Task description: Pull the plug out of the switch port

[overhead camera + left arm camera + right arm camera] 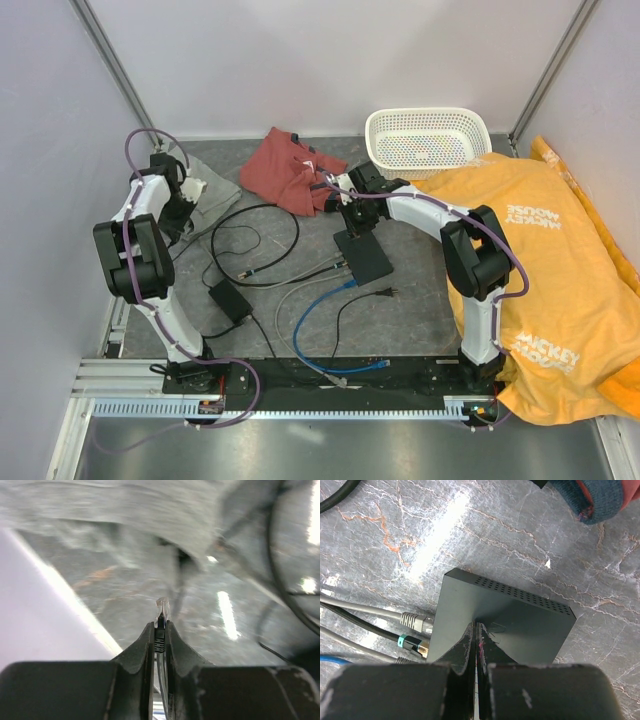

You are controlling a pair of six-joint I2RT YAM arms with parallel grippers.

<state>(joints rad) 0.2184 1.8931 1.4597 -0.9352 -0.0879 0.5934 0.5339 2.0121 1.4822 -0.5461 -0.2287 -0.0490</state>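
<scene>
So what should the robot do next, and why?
Probably open the left fingers and let the clear plug go: it's pinched there, far from the switch, on which the right fingers rest shut.

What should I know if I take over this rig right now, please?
Left hand: shut on a clear plug, over by the grey cloth, far from the switch.
Right hand: shut, tips down on the switch top.
Done: that plug looks out of its port.
Left: set it down. A grey plug and a teal-banded plug are in the switch.
</scene>
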